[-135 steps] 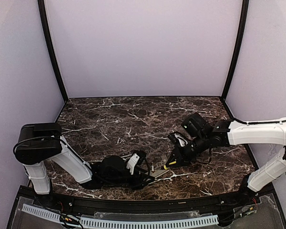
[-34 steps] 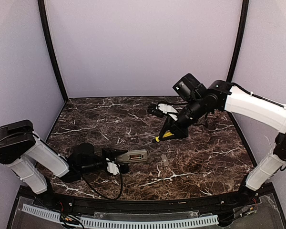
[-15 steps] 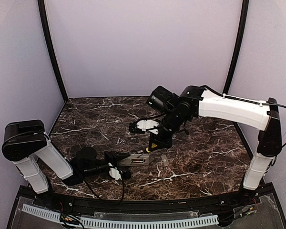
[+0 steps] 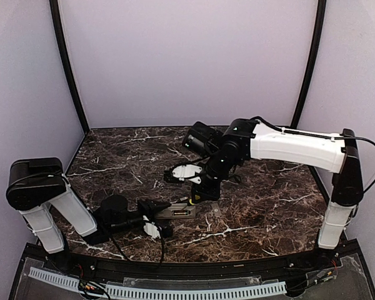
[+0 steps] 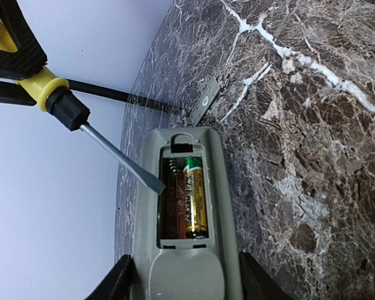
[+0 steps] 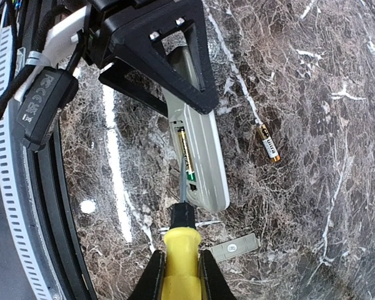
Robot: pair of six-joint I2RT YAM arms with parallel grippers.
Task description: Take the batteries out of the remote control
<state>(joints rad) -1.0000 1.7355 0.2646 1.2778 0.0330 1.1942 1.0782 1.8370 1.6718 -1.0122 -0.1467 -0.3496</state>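
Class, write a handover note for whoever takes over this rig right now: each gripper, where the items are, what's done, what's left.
Left gripper: jaws shut on the remote control, bay facing up.
Right gripper: shut on the screwdriver, tip at the open bay.
Done: cover off, lying on the table; loose battery out, also on the table.
To do: pry out the second battery, which sits in the bay.
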